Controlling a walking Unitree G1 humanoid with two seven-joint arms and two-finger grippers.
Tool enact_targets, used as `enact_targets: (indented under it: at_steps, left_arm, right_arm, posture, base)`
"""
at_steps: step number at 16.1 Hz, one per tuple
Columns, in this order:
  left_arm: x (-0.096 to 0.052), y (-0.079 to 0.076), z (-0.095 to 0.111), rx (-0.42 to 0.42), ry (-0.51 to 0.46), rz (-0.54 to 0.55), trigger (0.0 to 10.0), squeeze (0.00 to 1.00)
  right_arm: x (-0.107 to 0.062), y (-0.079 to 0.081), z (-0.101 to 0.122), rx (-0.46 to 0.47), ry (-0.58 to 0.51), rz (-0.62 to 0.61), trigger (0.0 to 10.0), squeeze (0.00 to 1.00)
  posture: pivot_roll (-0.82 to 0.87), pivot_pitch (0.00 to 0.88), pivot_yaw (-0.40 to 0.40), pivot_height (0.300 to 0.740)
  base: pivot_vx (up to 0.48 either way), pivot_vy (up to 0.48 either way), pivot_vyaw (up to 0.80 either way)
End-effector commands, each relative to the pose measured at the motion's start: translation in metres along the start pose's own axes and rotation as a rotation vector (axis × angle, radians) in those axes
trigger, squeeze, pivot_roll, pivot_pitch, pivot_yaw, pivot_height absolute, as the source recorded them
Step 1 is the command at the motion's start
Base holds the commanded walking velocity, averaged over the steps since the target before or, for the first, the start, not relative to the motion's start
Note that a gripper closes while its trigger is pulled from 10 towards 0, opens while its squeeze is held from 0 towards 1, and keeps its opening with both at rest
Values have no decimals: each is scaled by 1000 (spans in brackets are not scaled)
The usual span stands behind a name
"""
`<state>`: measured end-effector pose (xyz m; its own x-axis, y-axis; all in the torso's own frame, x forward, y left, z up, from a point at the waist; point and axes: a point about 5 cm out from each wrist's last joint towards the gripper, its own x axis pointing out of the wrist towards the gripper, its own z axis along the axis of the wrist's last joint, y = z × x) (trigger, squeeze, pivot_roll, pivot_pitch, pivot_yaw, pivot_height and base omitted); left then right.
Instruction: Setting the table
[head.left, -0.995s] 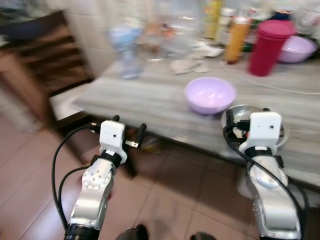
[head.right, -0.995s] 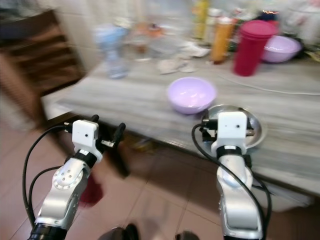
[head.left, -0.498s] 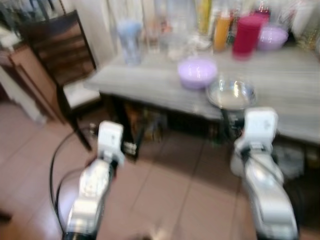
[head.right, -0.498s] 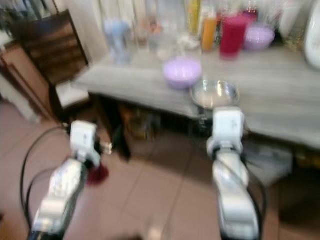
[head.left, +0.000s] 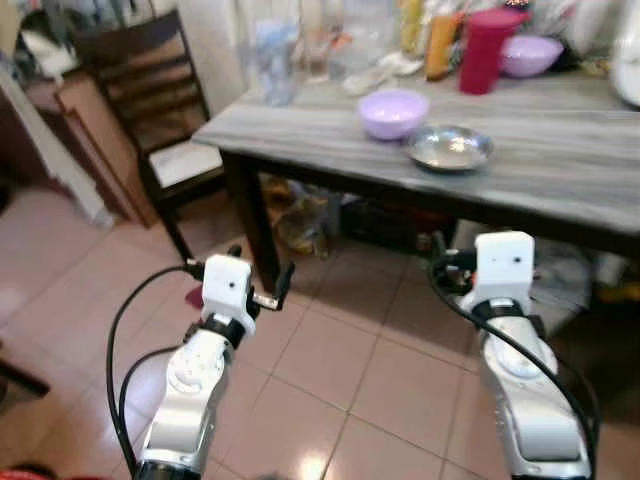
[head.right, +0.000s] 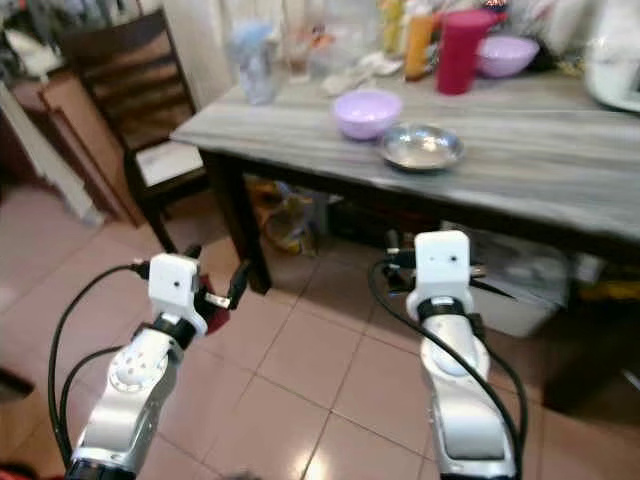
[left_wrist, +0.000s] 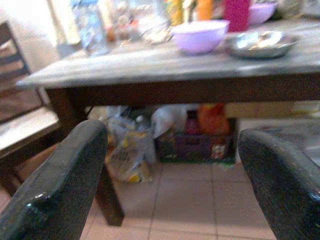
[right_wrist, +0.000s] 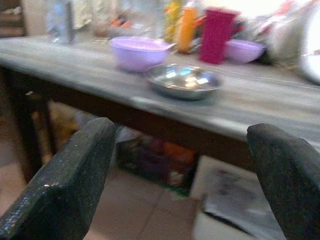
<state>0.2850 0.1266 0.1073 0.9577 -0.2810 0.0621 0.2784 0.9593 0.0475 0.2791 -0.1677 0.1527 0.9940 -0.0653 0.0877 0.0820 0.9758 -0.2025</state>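
Both pincers hang over the tiled floor (head.left: 340, 370), short of the grey surface (head.left: 560, 150). The left pincer (head.left: 258, 268) is spread wide with nothing between its 2 fingers (left_wrist: 60, 185). The right pincer (right_wrist: 180, 170) is equally wide apart and grips nothing. Ahead of and above the right pincer, a steel dish (right_wrist: 183, 80) sits near the surface's front edge, with a lilac bowl (right_wrist: 139, 52) just beside it. Further back stand a red tumbler (right_wrist: 215, 35) and an orange bottle (right_wrist: 186, 27). A dark chair (head.left: 150, 95) stands beyond the left pincer.
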Motion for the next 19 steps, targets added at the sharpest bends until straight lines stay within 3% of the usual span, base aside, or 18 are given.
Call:
enact_targets:
  at_steps: [1, 4, 7, 9, 12, 19]
  left_arm:
    - [-2, 12, 2, 17, -2, 47, 10000, 0]
    - [-10, 23, -3, -25, -8, 118, 10000, 0]
    - [-13, 22, -9, -51, 1, 116, 10000, 0]
    - [-14, 22, -15, -26, 16, 139, 10000, 0]
    - [-20, 35, -26, -66, 39, 276, 10000, 0]
    - [-11, 26, -23, -85, 27, 205, 10000, 0]
  right_arm:
    - [1, 5, -1, 3, -5, 17, 10000, 0]
    - [-2, 0, -5, 52, 1, -21, 10000, 0]
    - [-3, -3, -8, 48, 11, -37, 10000, 0]
    - [-5, -7, -14, 50, 31, -64, 10000, 0]
    - [-13, -18, -18, 60, 27, -121, 10000, 0]
    - [-29, -22, -24, 36, 47, -111, 10000, 0]
  posture:
    - [-180, 74, 60, 740]
    - [-182, 79, 37, 740]
    - [-196, 74, 41, 740]
    - [-203, 63, 46, 740]
    - [-226, 64, 47, 740]
    - [-267, 101, 54, 740]
  base:
    - [-345, 0, 0]
    - [-109, 0, 0]
    - [0, 0, 0]
    - [0, 0, -387]
    - [0, 0, -777]
    - [0, 0, -104]
